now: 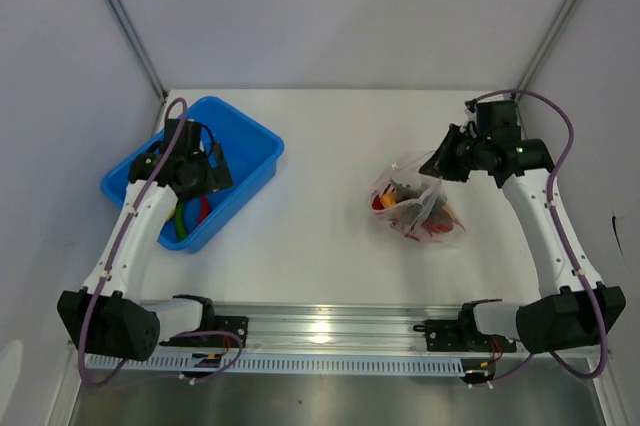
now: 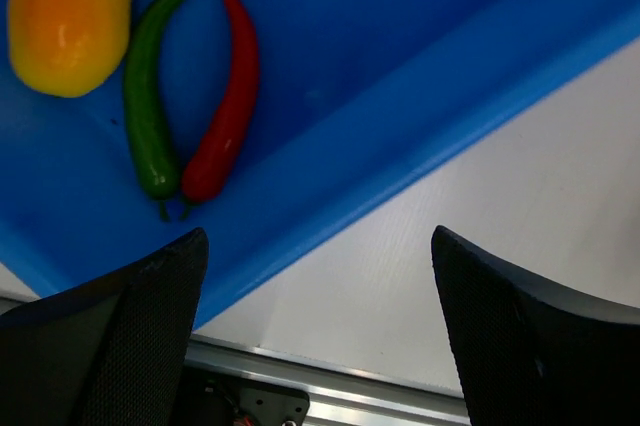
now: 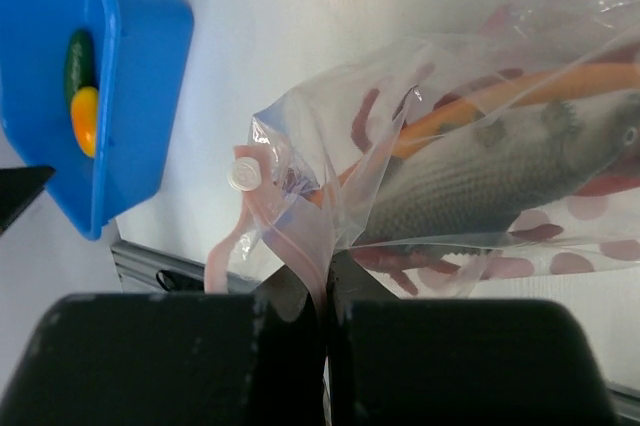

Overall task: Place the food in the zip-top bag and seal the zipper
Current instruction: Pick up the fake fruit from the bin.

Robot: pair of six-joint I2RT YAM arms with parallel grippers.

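The zip-top bag (image 1: pixel 415 208) lies right of centre on the table, holding a grey fish (image 3: pixel 480 178), an orange piece and red pieces. My right gripper (image 3: pixel 326 281) is shut on the bag's pink zipper (image 3: pixel 300 246) at its mouth edge. My right gripper shows in the top view (image 1: pixel 440 162) at the bag's upper end. My left gripper (image 2: pixel 320 276) is open and empty over the near rim of the blue bin (image 2: pixel 400 66). A green chilli (image 2: pixel 145 106), a red chilli (image 2: pixel 225 106) and a yellow-orange piece (image 2: pixel 70 16) lie in the bin.
The blue bin (image 1: pixel 240 136) stands at the left of the white table. An aluminium rail (image 1: pixel 320 331) with both arm bases runs along the near edge. Grey walls close in the back and sides.
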